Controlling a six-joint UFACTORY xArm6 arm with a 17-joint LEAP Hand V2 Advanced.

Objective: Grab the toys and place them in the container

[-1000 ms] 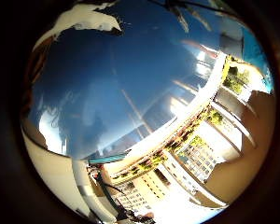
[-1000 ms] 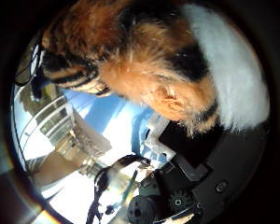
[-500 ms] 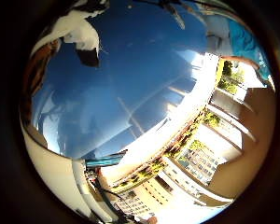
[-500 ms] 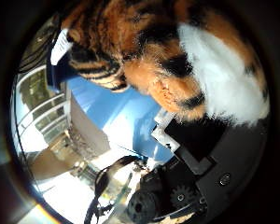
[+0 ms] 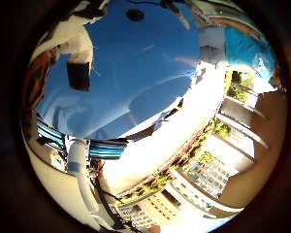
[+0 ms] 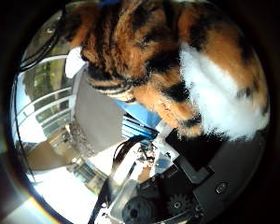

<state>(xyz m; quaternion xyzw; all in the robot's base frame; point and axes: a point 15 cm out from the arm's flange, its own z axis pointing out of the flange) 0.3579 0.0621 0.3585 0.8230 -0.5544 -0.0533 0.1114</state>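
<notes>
A plush toy [image 6: 177, 70] with orange fur, black stripes and a white patch fills much of the thumb side view, pressed close against the palm. Its orange fur also shows at the rim of the little finger side view, as the plush toy [image 5: 36, 92]. My right hand [image 6: 186, 186] shows as black and geared parts beneath the toy, and a white and black finger [image 5: 80, 58] curls beside it. The hand is shut on the toy. A wide blue surface [image 5: 136, 73] lies beyond the palm. I cannot make out a container for certain.
A blue ribbed object [image 5: 106, 149] and a white pole [image 5: 77, 165] stand at the edge of the blue surface. Buildings [image 5: 203, 174] with railings and greenery lie beyond it in bright sun. A grey floor [image 6: 95, 116] shows behind the toy.
Both views have shifted a little, so the hand has moved. The toy has stayed against the palm and now fills more of the thumb side view. The finger shows larger over the blue surface.
</notes>
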